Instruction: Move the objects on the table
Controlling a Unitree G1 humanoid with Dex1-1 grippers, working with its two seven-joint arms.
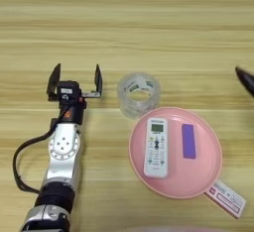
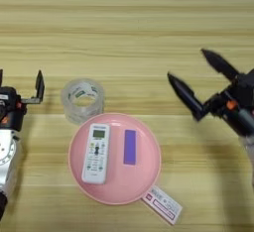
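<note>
Wood-grain table, clear tape roll just right of left gripper fingers spread, right gripper fingers spread, empty

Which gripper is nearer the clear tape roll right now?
Left. The left gripper sits open just to the left of the clear tape roll. The right gripper, open, is well off to its right, beyond the pink plate.

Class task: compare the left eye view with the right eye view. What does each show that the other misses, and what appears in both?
Only the left eye view shows the whole left gripper, open, with its arm. Only the right eye view shows the whole right gripper, open. Both share the tape roll, the pink plate holding the remote and purple block, and the packet at the plate's rim.
</note>
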